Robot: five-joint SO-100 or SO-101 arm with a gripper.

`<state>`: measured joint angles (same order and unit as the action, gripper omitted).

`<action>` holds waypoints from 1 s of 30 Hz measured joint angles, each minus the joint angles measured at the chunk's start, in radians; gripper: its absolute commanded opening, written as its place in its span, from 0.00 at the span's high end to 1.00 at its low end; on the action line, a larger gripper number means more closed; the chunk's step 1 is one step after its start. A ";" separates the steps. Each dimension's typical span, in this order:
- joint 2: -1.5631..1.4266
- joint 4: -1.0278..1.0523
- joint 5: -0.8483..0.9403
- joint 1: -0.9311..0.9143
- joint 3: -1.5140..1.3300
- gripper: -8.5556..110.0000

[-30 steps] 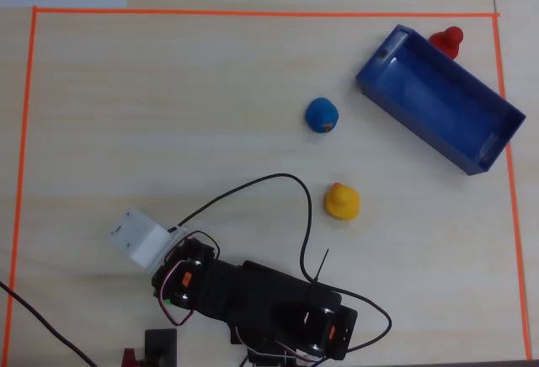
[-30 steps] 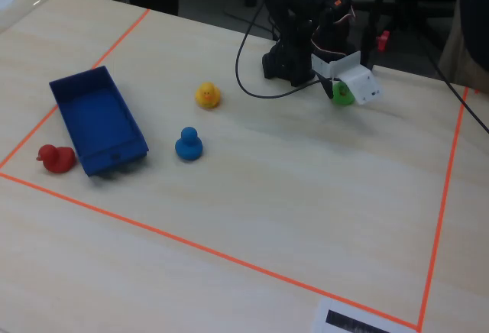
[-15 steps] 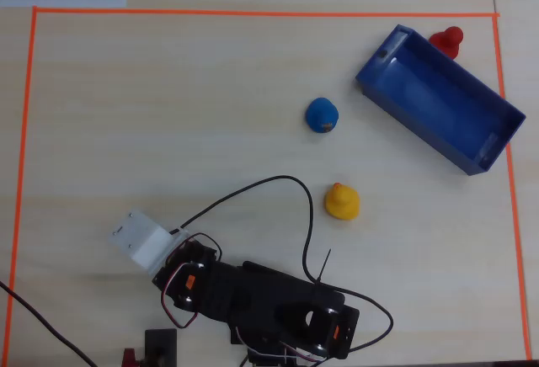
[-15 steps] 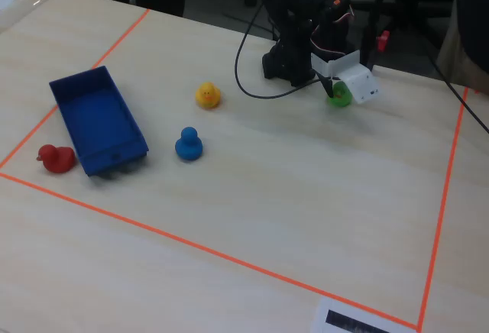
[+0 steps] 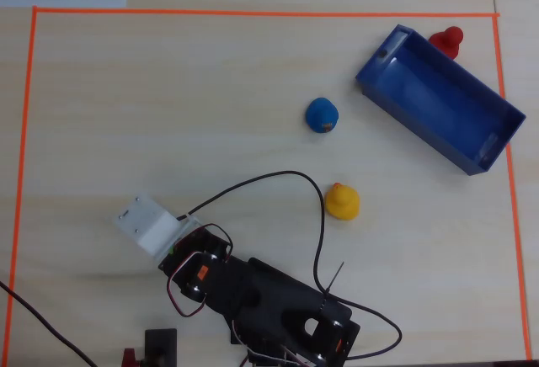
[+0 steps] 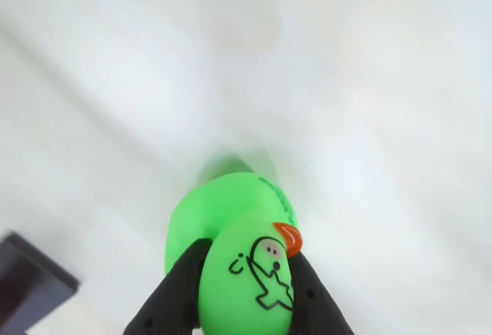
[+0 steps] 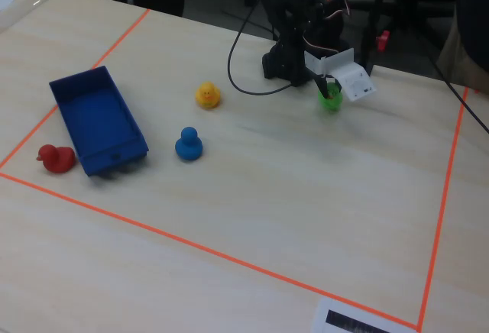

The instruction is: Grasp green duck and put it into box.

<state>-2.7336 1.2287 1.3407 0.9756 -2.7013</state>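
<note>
The green duck (image 6: 244, 273) sits between my gripper's (image 6: 246, 257) two black fingers, which press on its sides. Its orange beak points right in the wrist view. In the fixed view the green duck (image 7: 330, 98) is at the table's far right, under the white wrist housing (image 7: 345, 77), on or just above the table. In the overhead view the white housing (image 5: 150, 224) hides the duck. The dark blue box (image 5: 413, 129) lies open and empty at the upper right of the overhead view, far from my gripper. It is at the left in the fixed view (image 7: 95, 119).
A blue duck (image 5: 322, 114) and a yellow duck (image 5: 342, 201) stand between my arm and the box. A red duck (image 5: 447, 41) sits just behind the box. Orange tape (image 5: 253, 13) frames the table. A black cable (image 5: 278, 178) loops near the arm's base.
</note>
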 measured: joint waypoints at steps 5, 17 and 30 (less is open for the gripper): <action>-0.037 0.038 0.132 -0.199 0.176 0.93; 0.348 -0.086 0.204 -0.847 0.838 0.93; 0.943 -0.095 0.196 -1.460 1.513 0.93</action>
<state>-1.7902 1.1336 1.5370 -0.4847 -1.1888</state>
